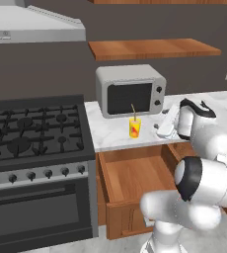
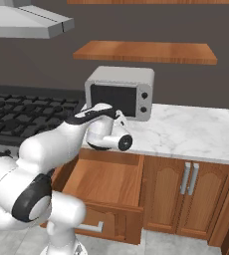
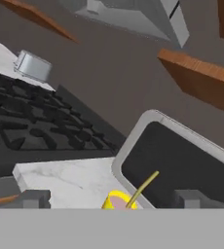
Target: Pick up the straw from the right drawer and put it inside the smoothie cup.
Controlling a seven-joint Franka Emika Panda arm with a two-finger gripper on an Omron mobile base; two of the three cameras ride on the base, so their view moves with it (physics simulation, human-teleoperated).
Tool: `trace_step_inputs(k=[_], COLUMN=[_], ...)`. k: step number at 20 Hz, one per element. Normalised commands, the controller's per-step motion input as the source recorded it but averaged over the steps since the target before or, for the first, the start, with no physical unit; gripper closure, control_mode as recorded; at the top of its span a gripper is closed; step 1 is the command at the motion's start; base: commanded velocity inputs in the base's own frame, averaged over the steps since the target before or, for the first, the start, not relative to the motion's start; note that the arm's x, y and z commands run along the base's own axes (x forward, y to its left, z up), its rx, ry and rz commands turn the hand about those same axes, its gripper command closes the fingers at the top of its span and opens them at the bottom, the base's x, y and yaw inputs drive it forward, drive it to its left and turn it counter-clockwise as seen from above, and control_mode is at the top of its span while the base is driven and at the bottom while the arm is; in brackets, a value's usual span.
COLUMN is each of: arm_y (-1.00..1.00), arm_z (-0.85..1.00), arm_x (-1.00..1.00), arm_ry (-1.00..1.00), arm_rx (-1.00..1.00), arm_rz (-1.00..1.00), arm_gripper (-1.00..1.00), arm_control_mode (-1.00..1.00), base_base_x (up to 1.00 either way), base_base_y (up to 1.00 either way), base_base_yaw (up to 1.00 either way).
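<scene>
Spread apart and holding nothing, that is how I read the jaws: in the hand view the two finger tips (image 3: 33, 198) sit wide at the bottom edge with the smoothie cup (image 3: 118, 201) low between them. The gripper (image 1: 166, 126) hangs above the marble counter (image 1: 110, 137), just to the side of the cup as the left base view shows it.

The straw (image 3: 142, 188) stands in the cup already. Its lower end is inside the yellow rim and its upper part leans up and away from the fingers, across the dark door of the microwave (image 3: 182, 165) behind. From the left base view I see the same: a thin tan stick rising from the cup, tilted a little.

So I judge the placing as done, and the step in hand is getting clear without disturbing it. To do that well I would lift straight away from the cup along the fingers' own line, keeping the opening wide so neither tip brushes the leaning straw or nudges the light tumbler. Any sideways sweep toward the microwave risks catching the straw's upper end.

As for containers: the cup holds the straw; I cannot tell whether anything else is in it. Below the gripper, the right drawer (image 1: 135, 175) is pulled open, and its wooden floor looks bare in both base views.
</scene>
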Motion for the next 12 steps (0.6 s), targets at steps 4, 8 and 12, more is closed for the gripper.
trace_step_inputs(k=[4, 8, 12], arm_y=[0.0, -0.05, -0.14], arm_z=[0.6, 0.0, 0.0], arm_x=[-0.34, 0.0, 0.0], arm_ry=[-0.07, 0.0, 0.0], arm_rx=[0.0, 0.0, 0.0], arm_rz=[-0.02, 0.0, 0.0], arm_gripper=[-1.0, -1.0, -1.0], arm_control_mode=[-1.0, -1.0, -1.0], base_base_x=[0.0, 0.0, 0.0], base_base_y=[0.0, 0.0, 0.0], base_base_yaw=[0.0, 0.0, 0.0])
